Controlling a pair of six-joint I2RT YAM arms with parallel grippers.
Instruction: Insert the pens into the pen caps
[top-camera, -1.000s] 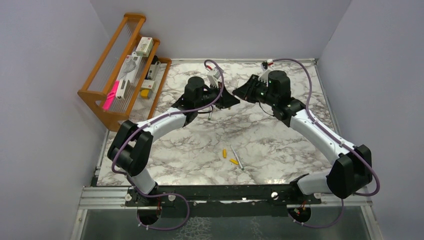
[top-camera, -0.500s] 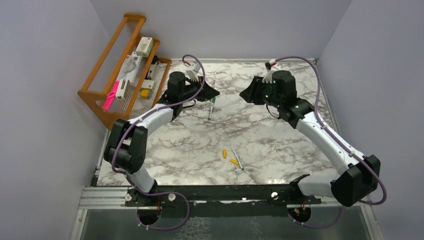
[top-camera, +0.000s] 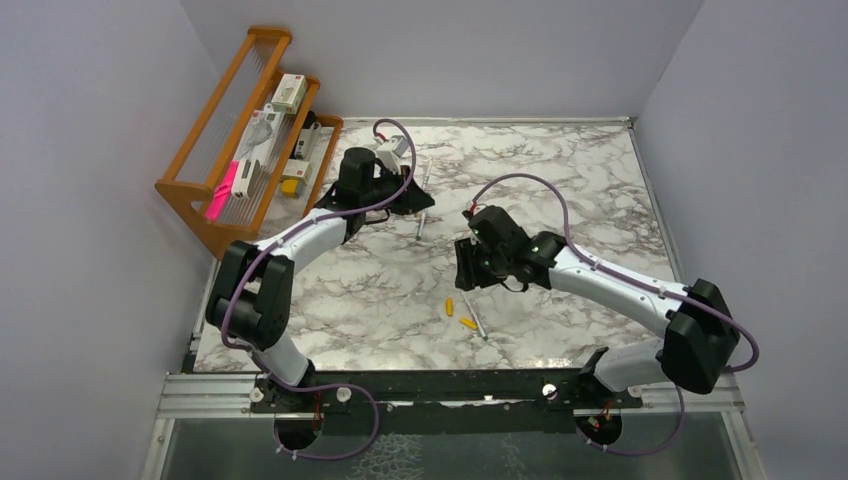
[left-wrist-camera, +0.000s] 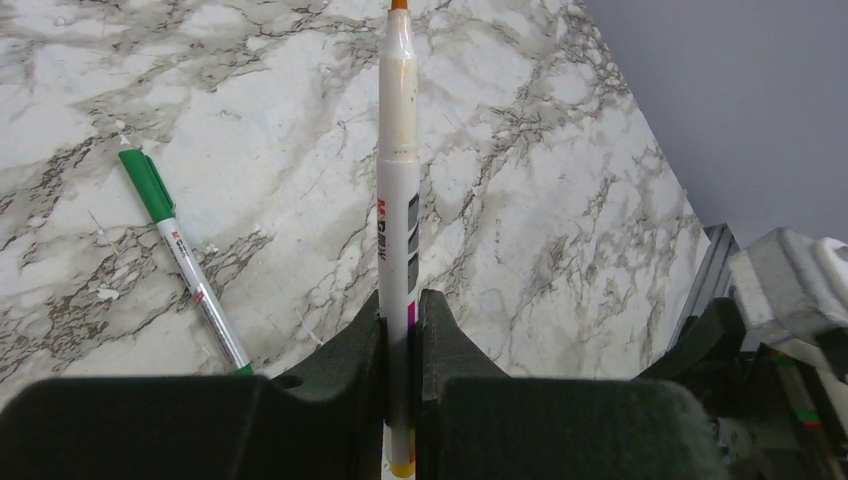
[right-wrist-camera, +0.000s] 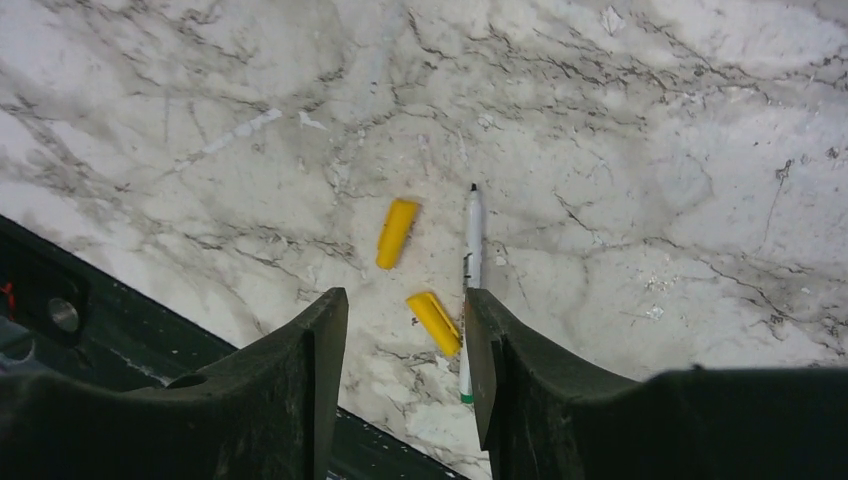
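Note:
My left gripper (left-wrist-camera: 400, 320) is shut on a pale grey pen (left-wrist-camera: 398, 200), whose orange tip points away from the wrist above the marble. In the top view this gripper (top-camera: 414, 196) is at the far left-centre. A second pen with a dark green cap (left-wrist-camera: 147, 185) on it lies on the table just beside it (top-camera: 420, 222). My right gripper (right-wrist-camera: 405, 300) is open and hovers over two yellow-orange caps (right-wrist-camera: 397, 233) (right-wrist-camera: 436, 323) and a third pen with a green end (right-wrist-camera: 470, 280). From above, that gripper (top-camera: 470, 265) is just behind the caps (top-camera: 449, 306).
A wooden rack (top-camera: 250, 130) with boxes and a pink marker (top-camera: 220, 190) stands at the far left. The black base rail (right-wrist-camera: 60, 320) runs along the near table edge, close to the caps. Grey walls enclose the marble table (top-camera: 560, 180).
The grippers, which were close together at the back centre, have parted. The left drew back left with its pen. The right swung down toward the caps. The green-capped pen now lies on the table.

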